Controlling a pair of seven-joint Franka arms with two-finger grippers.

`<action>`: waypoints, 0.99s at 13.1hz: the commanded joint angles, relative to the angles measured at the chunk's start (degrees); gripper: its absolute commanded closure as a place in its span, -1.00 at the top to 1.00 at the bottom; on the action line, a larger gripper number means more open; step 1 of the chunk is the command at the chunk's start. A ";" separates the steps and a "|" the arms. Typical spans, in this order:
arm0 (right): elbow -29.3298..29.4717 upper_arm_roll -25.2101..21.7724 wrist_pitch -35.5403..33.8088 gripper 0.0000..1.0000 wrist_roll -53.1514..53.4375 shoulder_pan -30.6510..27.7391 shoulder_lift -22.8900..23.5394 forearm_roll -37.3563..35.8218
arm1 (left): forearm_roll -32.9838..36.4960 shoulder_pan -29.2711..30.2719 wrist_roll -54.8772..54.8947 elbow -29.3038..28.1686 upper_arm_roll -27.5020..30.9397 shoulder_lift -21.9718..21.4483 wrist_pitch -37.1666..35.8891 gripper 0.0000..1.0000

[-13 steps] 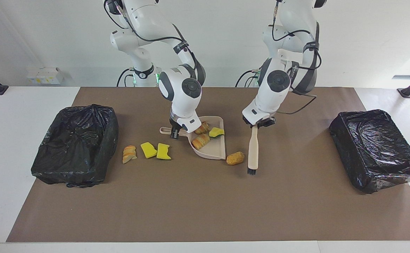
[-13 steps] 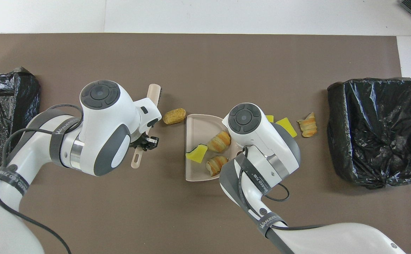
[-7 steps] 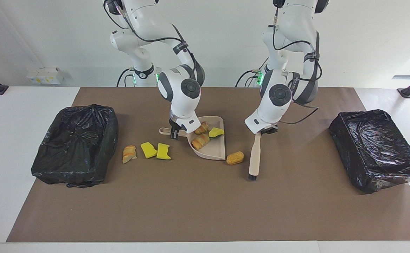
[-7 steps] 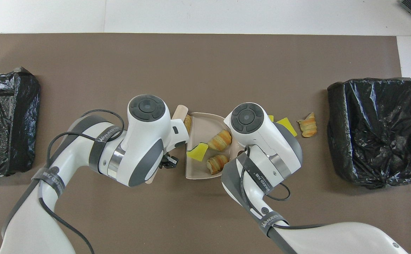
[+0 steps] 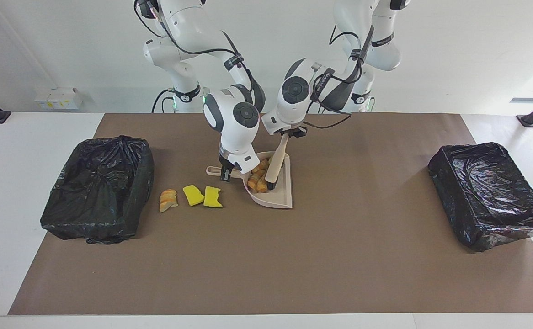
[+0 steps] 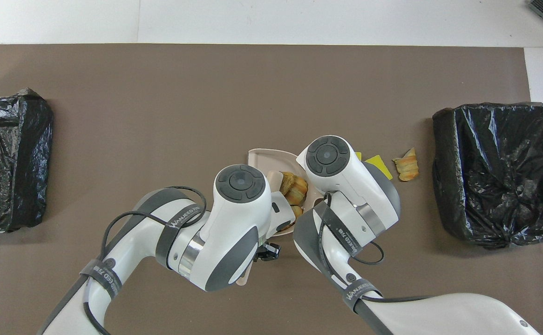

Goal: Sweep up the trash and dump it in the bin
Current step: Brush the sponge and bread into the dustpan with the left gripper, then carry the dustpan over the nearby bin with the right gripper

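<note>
left claw [image 5: 289, 135] clamps the brush [image 5: 275, 165], bristles down in the dustpan [image 5: 281, 197] among bread lumps [image 5: 257, 179]; right claw [image 5: 226, 172] clamps the dustpan handle [image 5: 213, 170], pointing toward the right arm's end.

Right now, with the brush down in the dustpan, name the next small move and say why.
Probably lift the brush out of the dustpan with the left gripper. Its bristles sit among the bread-like lumps already in the pan, while three pieces lie on the mat toward the right arm's bin, unswept.
</note>
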 commanded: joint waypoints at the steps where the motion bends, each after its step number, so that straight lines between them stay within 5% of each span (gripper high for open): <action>1: -1.92 0.49 1.96 -1.00 -1.51 -1.06 -0.89 -0.20 | -1.91 5.89 1.00 -1.91 0.20 -3.50 -0.35 -1.00; 4: -0.95 0.57 0.90 -1.00 -0.81 -1.15 -1.06 0.07 | -1.65 9.16 1.62 -2.08 0.38 -4.65 0.34 -1.00; 8: -0.86 0.49 -0.24 -1.00 -3.78 -6.32 -7.29 5.07 | 5.91 10.99 1.00 -2.87 0.47 -4.56 3.94 -1.00; 10: 0.10 0.40 -2.42 -1.00 -7.81 -11.32 -9.93 7.09 | 7.75 12.58 1.27 -7.59 0.38 -6.57 8.93 -1.00; 13: 4.75 -0.13 -9.54 -1.00 -16.51 -20.80 -10.20 8.24 | 7.76 7.17 -6.86 -11.93 -0.23 -8.96 11.95 -1.00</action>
